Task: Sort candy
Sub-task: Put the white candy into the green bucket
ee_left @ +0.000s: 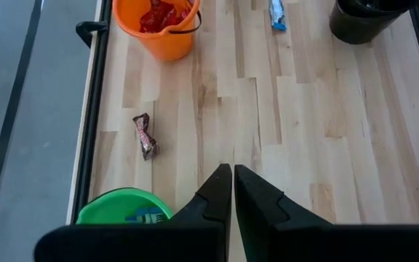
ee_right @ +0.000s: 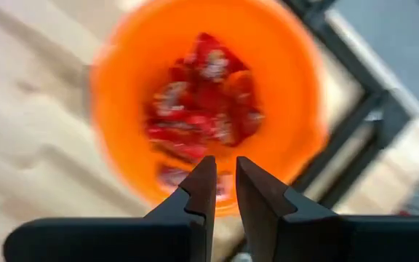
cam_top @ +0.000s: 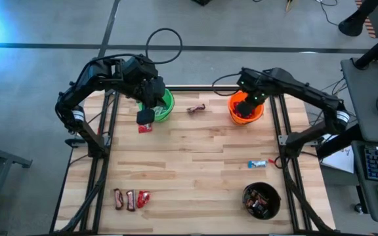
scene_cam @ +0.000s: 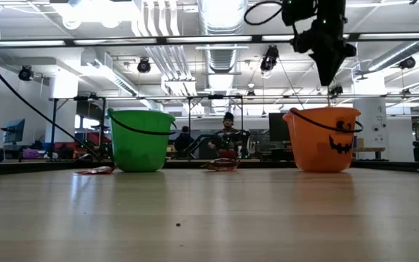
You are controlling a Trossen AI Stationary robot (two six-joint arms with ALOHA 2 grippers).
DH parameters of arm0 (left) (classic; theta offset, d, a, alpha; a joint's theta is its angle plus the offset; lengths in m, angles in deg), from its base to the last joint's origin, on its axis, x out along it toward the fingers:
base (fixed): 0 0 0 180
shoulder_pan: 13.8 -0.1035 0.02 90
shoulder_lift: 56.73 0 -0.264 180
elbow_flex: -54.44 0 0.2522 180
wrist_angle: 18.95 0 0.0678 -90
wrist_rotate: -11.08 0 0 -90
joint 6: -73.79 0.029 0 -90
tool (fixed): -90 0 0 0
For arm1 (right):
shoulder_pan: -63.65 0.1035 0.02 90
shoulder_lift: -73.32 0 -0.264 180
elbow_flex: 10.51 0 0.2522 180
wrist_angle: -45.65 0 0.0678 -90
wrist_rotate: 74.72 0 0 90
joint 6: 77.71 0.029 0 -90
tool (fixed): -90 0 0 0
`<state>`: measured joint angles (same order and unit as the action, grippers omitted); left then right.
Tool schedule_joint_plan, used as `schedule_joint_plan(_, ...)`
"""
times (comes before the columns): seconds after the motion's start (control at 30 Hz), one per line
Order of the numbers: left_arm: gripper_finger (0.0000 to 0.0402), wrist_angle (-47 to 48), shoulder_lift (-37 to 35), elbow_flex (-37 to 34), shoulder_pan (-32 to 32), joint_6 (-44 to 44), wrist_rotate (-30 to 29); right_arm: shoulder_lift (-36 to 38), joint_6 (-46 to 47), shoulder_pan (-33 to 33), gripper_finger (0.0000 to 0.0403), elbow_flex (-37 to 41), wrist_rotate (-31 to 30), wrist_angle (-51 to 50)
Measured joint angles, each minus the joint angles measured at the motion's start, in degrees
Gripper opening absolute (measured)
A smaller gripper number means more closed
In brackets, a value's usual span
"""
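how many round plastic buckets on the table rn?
3. Green round plastic bucket at the far left, beside the left gripper; orange round plastic bucket at the far right, under the right gripper; black round bucket at the near right corner. None appear hidden.

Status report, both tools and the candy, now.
Left tool shut, by green bucket. Right tool over orange bucket, empty. Loose candy between buckets. Nothing blocking.
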<state>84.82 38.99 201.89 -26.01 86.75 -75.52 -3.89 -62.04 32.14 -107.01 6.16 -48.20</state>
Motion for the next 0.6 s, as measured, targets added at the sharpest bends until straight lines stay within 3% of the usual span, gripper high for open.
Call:
schedule_joint_plan(0.13,0.0000,0.0,0.0,0.0,0.0,1.4,0.0,0.7,0.3,2.8,0.0043,0.0,5.1,5.6)
schedule_joint_plan(0.43,0.0000,0.0,-0.3,0.0,0.0,4.0,0.1,-2.5,-4.2,13.7,0.0049,0.0,6.3,21.8)
schedule_joint_plan(0.6,0.0000,0.0,-1.5,0.0,0.0,3.5,0.1,-2.9,-4.4,17.1,0.0061,0.0,6.5,23.2)
